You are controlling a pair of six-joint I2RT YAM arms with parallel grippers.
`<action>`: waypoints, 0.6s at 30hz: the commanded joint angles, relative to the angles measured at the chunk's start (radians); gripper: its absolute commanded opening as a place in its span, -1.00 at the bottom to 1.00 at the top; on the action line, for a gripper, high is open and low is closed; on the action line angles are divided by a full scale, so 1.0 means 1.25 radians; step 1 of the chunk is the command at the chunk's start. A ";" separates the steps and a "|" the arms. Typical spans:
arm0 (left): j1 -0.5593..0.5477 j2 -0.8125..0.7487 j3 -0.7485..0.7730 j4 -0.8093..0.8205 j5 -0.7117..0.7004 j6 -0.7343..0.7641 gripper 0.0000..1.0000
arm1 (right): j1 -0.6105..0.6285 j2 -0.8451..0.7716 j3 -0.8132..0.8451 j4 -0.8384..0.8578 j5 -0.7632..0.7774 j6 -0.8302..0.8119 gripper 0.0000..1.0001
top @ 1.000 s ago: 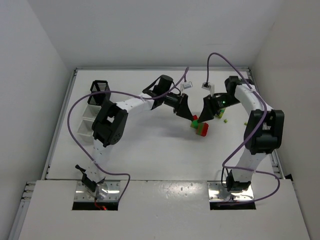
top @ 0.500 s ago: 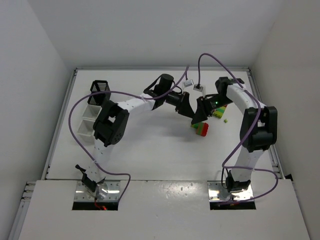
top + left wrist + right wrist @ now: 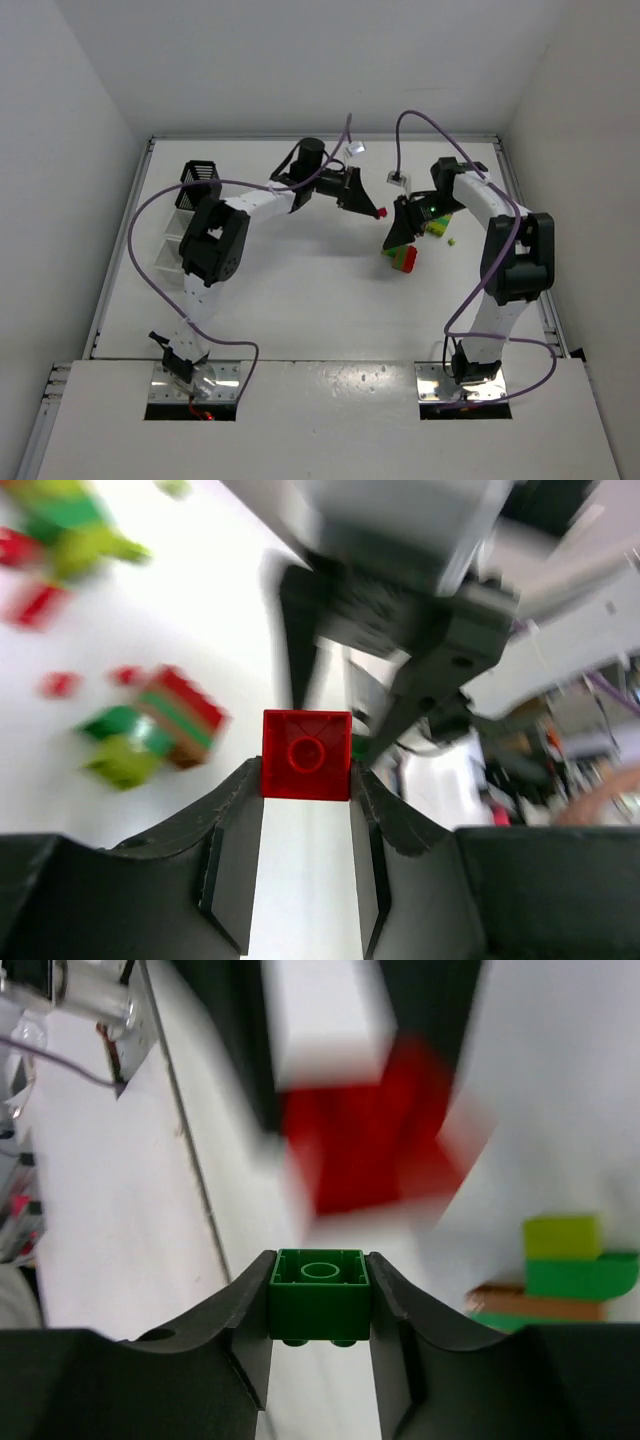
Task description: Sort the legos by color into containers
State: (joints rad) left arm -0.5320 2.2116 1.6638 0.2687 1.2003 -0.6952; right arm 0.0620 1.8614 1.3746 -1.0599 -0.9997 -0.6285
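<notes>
1. The left end effector (image 3: 374, 209) hangs over the far middle of the worktop (image 3: 300, 300), clenched on a small red lego (image 3: 380, 212). In the left wrist view that red lego (image 3: 306, 755) sits squarely between the two fingertips and touches both. Its single stud faces the camera.
2. The right end effector (image 3: 393, 242) is near the left one, at about 4 o'clock from it, and the two do not touch. It grasps a green lego (image 3: 320, 1295), with both fingers (image 3: 245, 1320) pressed against the brick's sides and the brick's open ring facing the lens.
3. A stack of legos (image 3: 404, 258), red and green, rests on the worktop just at 5 o'clock of the right end effector. In the right wrist view the stack lies at 3 o'clock. It shows a yellow-green brick on a wider green one, with brownish-red and green layers below.
4. More yellow-green legos (image 3: 437, 225) lie at 2 o'clock of the stack, close under the right forearm. One tiny loose piece (image 3: 452, 240) sits just beside them.
5. The containers (image 3: 185, 215) stand in a row along the 9 o'clock edge of the worktop. The black mesh ones are at the far end and the white ones nearer. They are well apart from both end effectors, and I cannot tell what is inside them.
6. In the right wrist view a blurred red shape (image 3: 375, 1150) fills the 12 o'clock area beyond the green lego. It is too smeared to identify.
</notes>
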 commanded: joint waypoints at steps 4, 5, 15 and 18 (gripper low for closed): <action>0.158 -0.063 -0.004 -0.057 -0.056 0.086 -0.84 | -0.005 -0.035 -0.021 -0.069 0.047 -0.029 -1.00; 0.170 -0.089 -0.004 -0.081 -0.079 0.108 -0.84 | -0.005 -0.035 -0.013 -0.069 0.055 -0.029 -1.00; 0.419 -0.231 0.137 -0.518 -0.659 0.431 -0.92 | 0.014 -0.033 0.035 0.152 0.218 0.110 -1.00; 0.444 -0.261 0.137 -0.584 -0.780 0.468 -0.92 | 0.031 0.018 0.126 0.162 0.195 0.133 -1.00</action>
State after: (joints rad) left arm 0.0185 1.9671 1.8015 -0.3042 0.5003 -0.2363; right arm 0.0803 1.8671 1.4212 -0.9684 -0.7570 -0.5167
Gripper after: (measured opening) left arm 0.407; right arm 0.366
